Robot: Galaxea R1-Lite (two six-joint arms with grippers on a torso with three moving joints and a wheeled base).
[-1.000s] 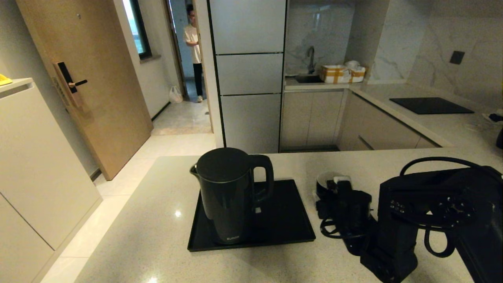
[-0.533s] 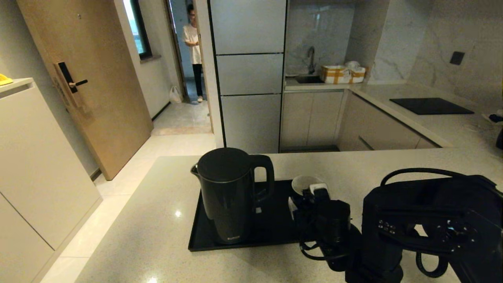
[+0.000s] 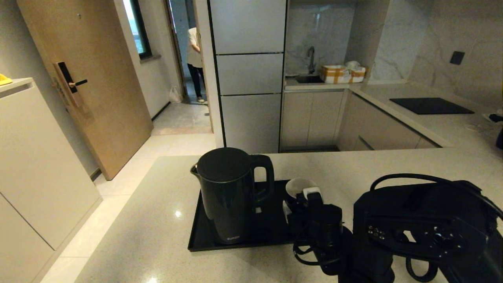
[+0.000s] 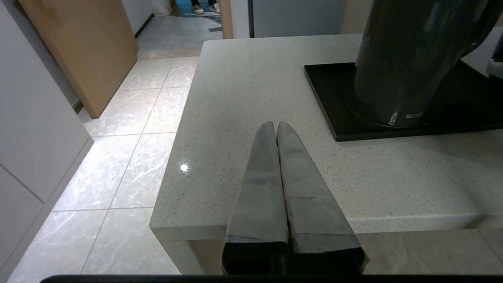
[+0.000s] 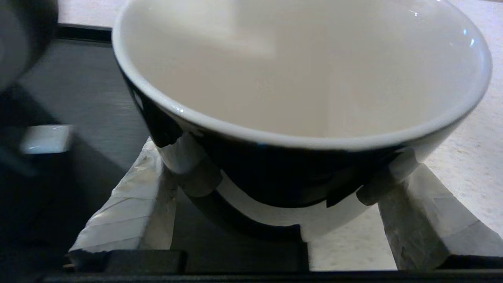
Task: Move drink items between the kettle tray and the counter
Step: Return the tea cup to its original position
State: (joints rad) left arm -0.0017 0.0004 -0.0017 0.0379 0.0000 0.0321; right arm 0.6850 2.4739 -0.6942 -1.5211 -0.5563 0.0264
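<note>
The tall black kettle [image 3: 230,192] stands on the left half of the black kettle tray [image 3: 275,226]; it also shows in the left wrist view [image 4: 408,59], as does the tray [image 4: 334,106]. My right gripper [image 3: 299,199] is shut on the small black cup [image 3: 298,185], white inside, at the tray's right edge. In the right wrist view both taped fingers [image 5: 129,212] press the cup [image 5: 302,78] from the sides, over the tray's rim and the beige counter [image 5: 463,165]. My left gripper [image 4: 274,126] is shut and empty over the counter's near left corner [image 4: 243,90].
The counter [image 3: 165,220] ends at its left edge above a tiled floor [image 3: 118,196]. A black cooktop [image 3: 430,105] lies far right on the side counter. At the back are a sink tap [image 3: 310,59] and a box [image 3: 342,73]. A person [image 3: 194,51] stands in the doorway.
My right gripper has carried the cup leftward from the counter to the tray's right edge. The kettle and the tray have not moved. The person in the doorway has turned away.
</note>
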